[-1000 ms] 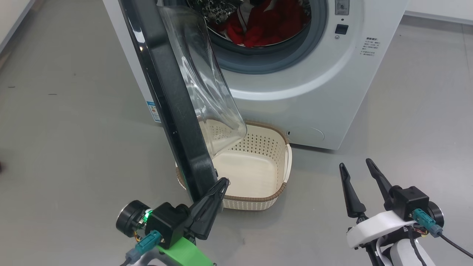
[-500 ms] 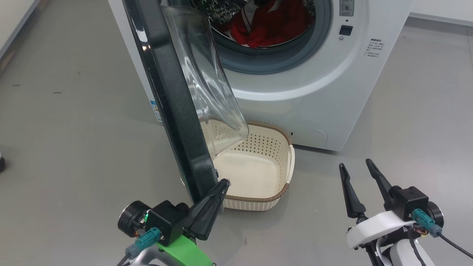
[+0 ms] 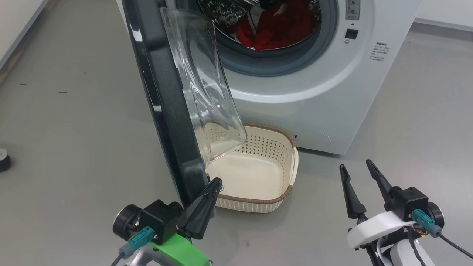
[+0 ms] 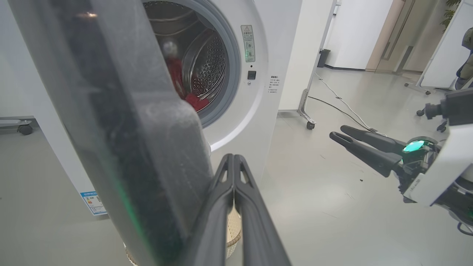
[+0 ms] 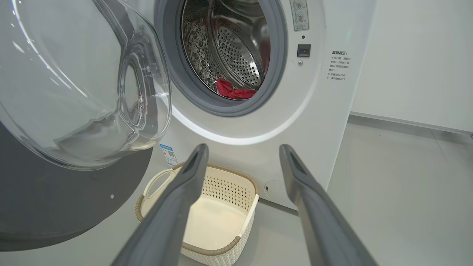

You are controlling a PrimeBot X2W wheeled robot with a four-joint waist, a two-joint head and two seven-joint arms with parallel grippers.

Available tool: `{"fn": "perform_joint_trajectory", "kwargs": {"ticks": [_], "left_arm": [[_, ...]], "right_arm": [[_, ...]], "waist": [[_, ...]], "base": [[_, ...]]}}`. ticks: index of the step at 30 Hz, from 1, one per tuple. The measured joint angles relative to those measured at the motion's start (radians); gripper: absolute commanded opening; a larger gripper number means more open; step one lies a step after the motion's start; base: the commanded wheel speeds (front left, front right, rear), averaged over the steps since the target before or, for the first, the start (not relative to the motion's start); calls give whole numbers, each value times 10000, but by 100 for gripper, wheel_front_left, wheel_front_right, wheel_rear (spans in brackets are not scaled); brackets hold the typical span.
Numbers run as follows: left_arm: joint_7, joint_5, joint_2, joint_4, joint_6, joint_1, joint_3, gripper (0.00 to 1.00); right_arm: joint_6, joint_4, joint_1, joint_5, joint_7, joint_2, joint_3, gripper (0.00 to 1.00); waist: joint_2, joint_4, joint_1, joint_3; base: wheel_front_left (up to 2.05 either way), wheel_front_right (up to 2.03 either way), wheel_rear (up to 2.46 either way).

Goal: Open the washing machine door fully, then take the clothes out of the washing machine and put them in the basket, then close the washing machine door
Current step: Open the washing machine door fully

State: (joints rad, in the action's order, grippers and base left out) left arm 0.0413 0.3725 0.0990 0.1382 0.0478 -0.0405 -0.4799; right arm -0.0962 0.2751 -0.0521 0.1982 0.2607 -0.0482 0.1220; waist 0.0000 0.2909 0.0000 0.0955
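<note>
One clenched left gripper [image 3: 215, 183] at the lower edge of the washing machine door [image 3: 160, 92].
Well apart, the right gripper [image 3: 355, 164] gapes empty.

My left fingers [image 3: 201, 212] are long, tapering and black, seated in a black block [image 3: 160, 218] with a bright green bracket [image 3: 177, 252] and a teal cable plug [image 3: 138, 238]. My right fingers [image 3: 351, 195] match, but I see a white bracket [image 3: 373, 227], teal plug [image 3: 423, 218] and black cable [image 3: 455, 246] there.

The door [image 3: 162, 92] had a glossy black rim and a clear glass window [image 3: 207, 85]. The washing machine [image 3: 314, 103] was smooth white, its drum [image 5: 236, 55] shiny perforated metal. The clothes [image 3: 273, 29] were soft cloth, the basket [image 3: 255, 201] matt plastic.
</note>
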Motion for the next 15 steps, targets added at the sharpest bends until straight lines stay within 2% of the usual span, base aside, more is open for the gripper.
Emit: {"fn": "perform_joint_trajectory", "kwargs": {"ticks": [9, 15], "left_arm": [[-75, 42, -17, 50, -293, 168, 249, 0], [-119, 17, 10, 75, -637, 222, 523, 0]], "right_arm": [[-77, 2, 0, -56, 0, 2, 8, 100], [-82, 2, 0, -58, 0, 4, -10, 100]], "waist": [[0, 89, 0, 10], [0, 158, 0, 43]], "base": [[0, 0, 0], [0, 0, 0]]}}
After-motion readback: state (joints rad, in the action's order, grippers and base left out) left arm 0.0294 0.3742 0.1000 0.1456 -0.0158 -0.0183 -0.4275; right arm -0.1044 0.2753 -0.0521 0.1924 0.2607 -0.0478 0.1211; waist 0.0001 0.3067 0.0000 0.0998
